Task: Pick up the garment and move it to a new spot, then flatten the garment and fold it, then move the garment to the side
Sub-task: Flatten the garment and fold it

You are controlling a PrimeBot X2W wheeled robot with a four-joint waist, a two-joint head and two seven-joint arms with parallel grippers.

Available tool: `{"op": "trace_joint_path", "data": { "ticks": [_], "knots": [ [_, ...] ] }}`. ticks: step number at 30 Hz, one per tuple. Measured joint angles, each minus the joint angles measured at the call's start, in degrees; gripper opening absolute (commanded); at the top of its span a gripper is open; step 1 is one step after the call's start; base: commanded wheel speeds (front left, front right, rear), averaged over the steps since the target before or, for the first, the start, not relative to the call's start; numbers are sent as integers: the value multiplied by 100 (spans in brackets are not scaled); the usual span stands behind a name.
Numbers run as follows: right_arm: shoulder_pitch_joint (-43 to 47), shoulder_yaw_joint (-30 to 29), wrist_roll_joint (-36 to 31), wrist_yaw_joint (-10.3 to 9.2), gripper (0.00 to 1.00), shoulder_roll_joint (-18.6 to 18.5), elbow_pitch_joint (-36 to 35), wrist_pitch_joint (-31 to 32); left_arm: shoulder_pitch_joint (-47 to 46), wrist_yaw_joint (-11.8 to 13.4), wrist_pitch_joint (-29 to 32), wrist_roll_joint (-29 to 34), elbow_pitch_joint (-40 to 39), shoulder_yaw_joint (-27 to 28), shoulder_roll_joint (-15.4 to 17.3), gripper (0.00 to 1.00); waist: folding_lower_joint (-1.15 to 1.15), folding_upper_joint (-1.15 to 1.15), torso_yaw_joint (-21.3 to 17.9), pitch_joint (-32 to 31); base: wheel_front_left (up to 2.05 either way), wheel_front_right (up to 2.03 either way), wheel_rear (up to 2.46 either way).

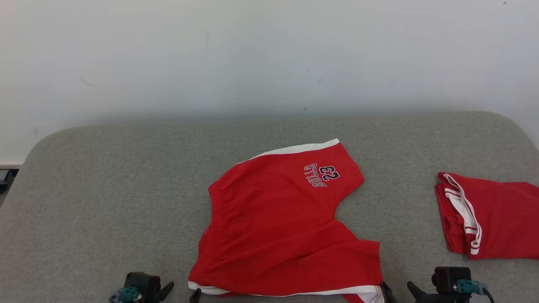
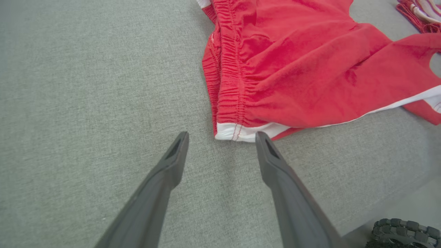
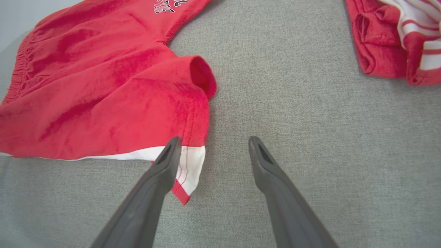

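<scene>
red shorts (image 1: 278, 223): centre of grey table (image 1: 105, 189), near hem running left-right | left gripper (image 2: 222, 136): spread, empty, just near of left waistband corner | right gripper (image 3: 214, 140): spread, empty, at right leg corner, perhaps touching

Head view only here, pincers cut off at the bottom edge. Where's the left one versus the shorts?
Observer: Left pincer is open, tips either side of the shorts' white corner by the elastic waistband; contact unclear.
Operator: Right one?
Observer: Right pincer is open too; one finger overlaps the near leg's white hem corner, the other is over bare grey table.
Operator: Leg flat?
Observer: No, its opening curls up into a loop.
</scene>
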Motion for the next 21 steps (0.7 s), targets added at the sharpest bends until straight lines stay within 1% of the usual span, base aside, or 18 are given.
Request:
{"op": "trace_joint_path", "data": {
  "ticks": [9,11,12,13,15,19,21],
  "knots": [
    [-134,110,-45,-35,100,25,25,344,-352,-103,108,-82,414,-83,-218,100,0,0,-3,65,0,0,0],
    [-141,108,-45,-76,100,56,80,442,-404,-151,108,-105,503,-105,-234,100,0,0,-3,77,0,0,0],
    [-141,110,-45,-80,94,71,108,482,-422,-152,109,-115,534,-109,-241,100,0,0,-4,82,0,0,0],
    [-145,110,-45,-85,93,89,137,531,-433,-154,109,-125,570,-114,-246,100,0,0,-6,87,0,0,0],
    [-146,118,-45,-87,93,129,197,620,-438,-197,132,-131,651,-133,-254,100,0,0,-11,96,0,0,0],
    [-176,113,-45,-130,94,186,276,743,-484,-203,132,-140,773,-158,-287,100,0,0,-18,110,0,0,0],
    [-243,111,-45,-136,92,193,327,824,-542,-233,132,-141,839,-164,-290,100,0,0,-19,116,0,0,0]
  ]
}}
